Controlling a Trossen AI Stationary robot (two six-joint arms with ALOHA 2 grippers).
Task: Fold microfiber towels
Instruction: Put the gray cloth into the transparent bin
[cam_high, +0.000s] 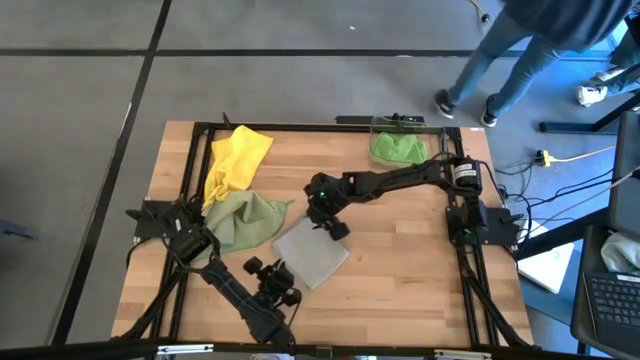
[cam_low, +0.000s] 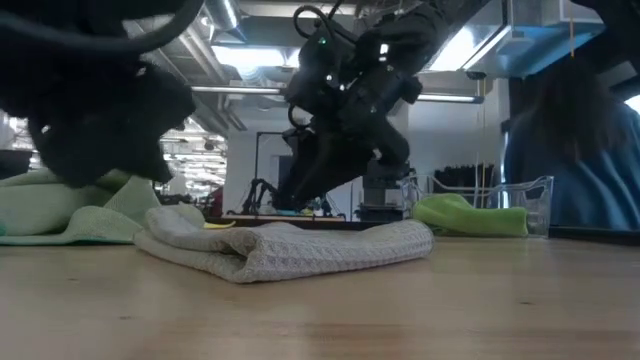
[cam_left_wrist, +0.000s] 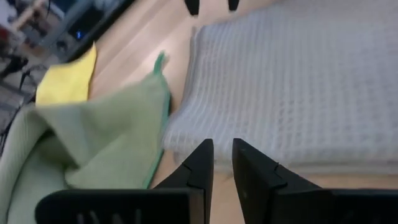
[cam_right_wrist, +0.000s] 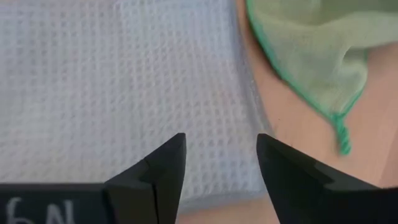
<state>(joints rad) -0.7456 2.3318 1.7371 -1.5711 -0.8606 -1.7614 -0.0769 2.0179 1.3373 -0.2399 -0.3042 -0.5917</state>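
Right gripper (cam_right_wrist: 217, 165): I have it hovering over the grey towel's far edge, jaws spread wide, holding nothing.
Left gripper (cam_left_wrist: 222, 163): I have it at the grey towel's near edge, jaws set narrow with a slim gap, nothing between them.
Grey towel (cam_high: 311, 253): lies mid-surface between the two grippers, doubled over on itself; the low view shows a rolled fold along its side. I judge this one folded, or nearly so.
Olive towel (cam_high: 247, 216): lies crumpled just beside the grey towel, on the left arm's side, its green-stitched corner near the grey edge. Not yet folded.
Yellow towel (cam_high: 235, 160): bunched at the far left of the surface, touching the olive towel. Not yet folded.
Green towel (cam_high: 398, 149): heaped inside the clear bin (cam_high: 385, 122) at the far edge. Not yet folded, as far as I can see.
Progress: by my judgement, one of four done; three left.
Surface (cam_high: 400, 270): bare wood elsewhere.
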